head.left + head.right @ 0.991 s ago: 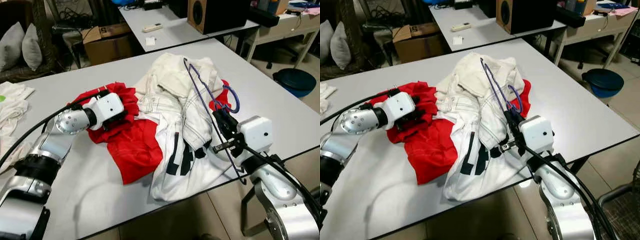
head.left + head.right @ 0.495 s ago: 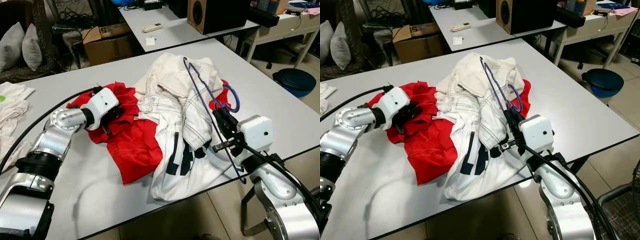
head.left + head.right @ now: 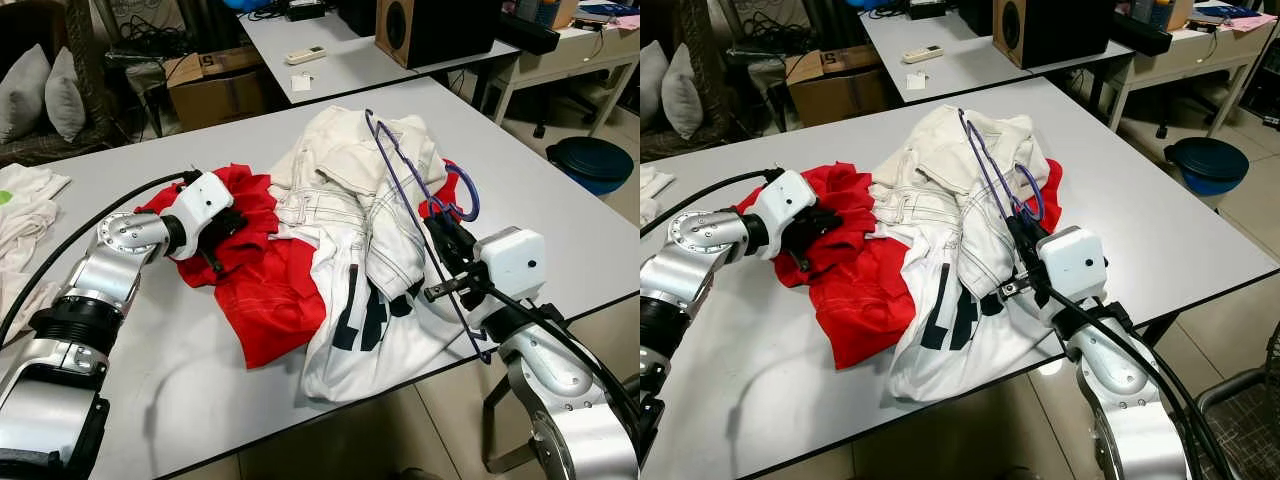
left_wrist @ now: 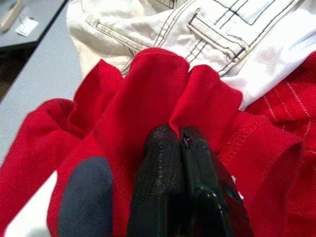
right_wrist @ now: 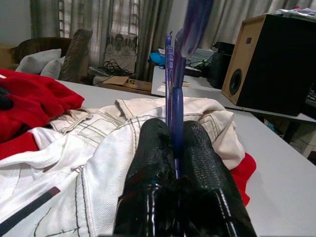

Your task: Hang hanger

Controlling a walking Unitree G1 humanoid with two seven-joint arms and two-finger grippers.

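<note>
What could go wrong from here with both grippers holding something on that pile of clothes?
1. The right gripper pinches only the thin wire of the hanger, so it may twist or slip.
2. The hanger is held above the white garment; lifting it could snag and drag that cloth, which lies close to the table edge.
3. The left gripper is shut on the red garment, which lies under the white one; pulling may shift the pile.

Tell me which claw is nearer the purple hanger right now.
Right. The right claw is shut on the purple hanger, over the white garment. The left claw sits across the pile, pinching the red garment.
</note>
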